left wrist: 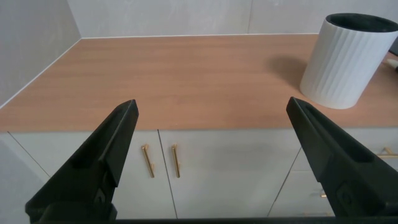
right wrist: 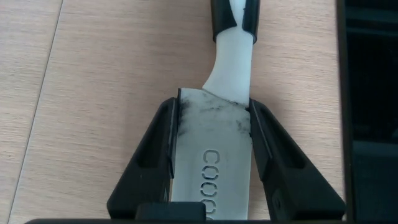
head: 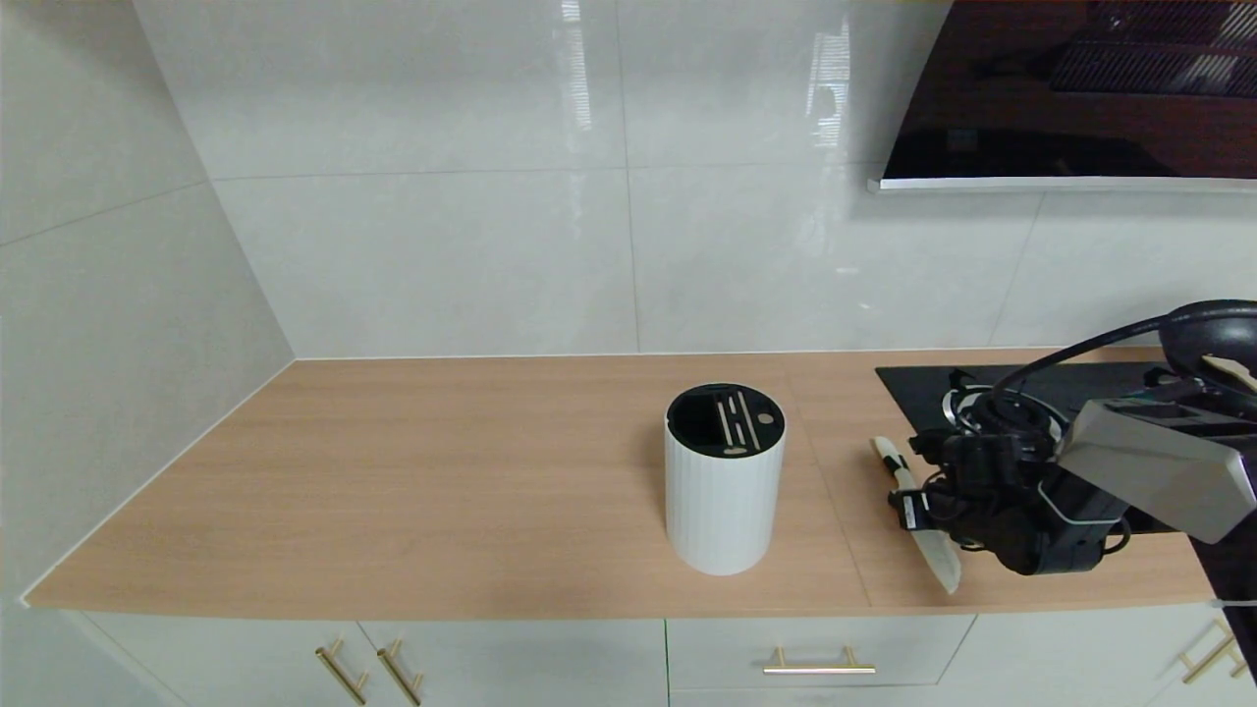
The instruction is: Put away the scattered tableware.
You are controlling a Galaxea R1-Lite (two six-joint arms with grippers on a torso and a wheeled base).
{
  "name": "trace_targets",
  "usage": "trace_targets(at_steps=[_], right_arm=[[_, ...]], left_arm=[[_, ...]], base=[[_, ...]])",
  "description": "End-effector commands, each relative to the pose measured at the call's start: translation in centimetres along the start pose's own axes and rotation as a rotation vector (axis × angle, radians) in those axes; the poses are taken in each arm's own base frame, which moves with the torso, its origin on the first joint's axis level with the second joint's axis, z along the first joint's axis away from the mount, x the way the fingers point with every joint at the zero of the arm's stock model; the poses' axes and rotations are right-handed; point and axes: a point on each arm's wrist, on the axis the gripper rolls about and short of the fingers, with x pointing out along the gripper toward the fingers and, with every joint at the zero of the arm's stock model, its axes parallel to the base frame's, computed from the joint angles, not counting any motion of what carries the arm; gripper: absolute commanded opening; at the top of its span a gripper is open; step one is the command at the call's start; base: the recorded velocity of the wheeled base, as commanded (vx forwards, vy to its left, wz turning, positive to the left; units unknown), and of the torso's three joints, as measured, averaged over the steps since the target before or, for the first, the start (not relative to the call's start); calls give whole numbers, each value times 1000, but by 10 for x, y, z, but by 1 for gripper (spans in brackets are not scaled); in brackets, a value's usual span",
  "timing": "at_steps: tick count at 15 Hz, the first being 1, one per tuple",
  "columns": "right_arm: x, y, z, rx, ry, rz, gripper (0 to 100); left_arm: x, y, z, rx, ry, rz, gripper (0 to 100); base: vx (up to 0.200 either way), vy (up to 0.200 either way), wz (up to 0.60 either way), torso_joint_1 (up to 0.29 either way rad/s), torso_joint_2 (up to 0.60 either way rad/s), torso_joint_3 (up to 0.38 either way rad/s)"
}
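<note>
The knife [right wrist: 212, 152] has a row of dark outlined letters printed along its white blade. The view's edge cuts them off, and the right gripper [right wrist: 214, 107] clasps the blade there.

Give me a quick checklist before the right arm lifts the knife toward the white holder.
1. Right gripper closed against both edges of the knife blade: ok.
2. Knife already clear of the counter: cannot tell.
3. Holder upright, top slots unblocked: ok.
4. Counter between knife and holder free of obstacles: ok.
5. Left gripper open and well away from the holder: ok.
</note>
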Motion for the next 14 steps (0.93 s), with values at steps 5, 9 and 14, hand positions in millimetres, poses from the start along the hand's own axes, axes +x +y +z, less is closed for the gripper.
trace_targets(at_steps=[5, 9, 14], right_arm=[[-31, -3, 34, 18, -100, -22, 0], [-68, -5, 70, 64, -195, -23, 0], [-146, 29, 106, 24, -313, 65, 0]], left_arm=[[0, 0, 0, 7, 0, -3, 100], [0, 0, 0, 4, 0, 3, 100], [-6, 0, 19, -19, -51, -5, 100]], base=[[0, 0, 0, 0, 0, 0], [0, 0, 0, 0, 0, 0], [0, 0, 0, 0, 0, 0]])
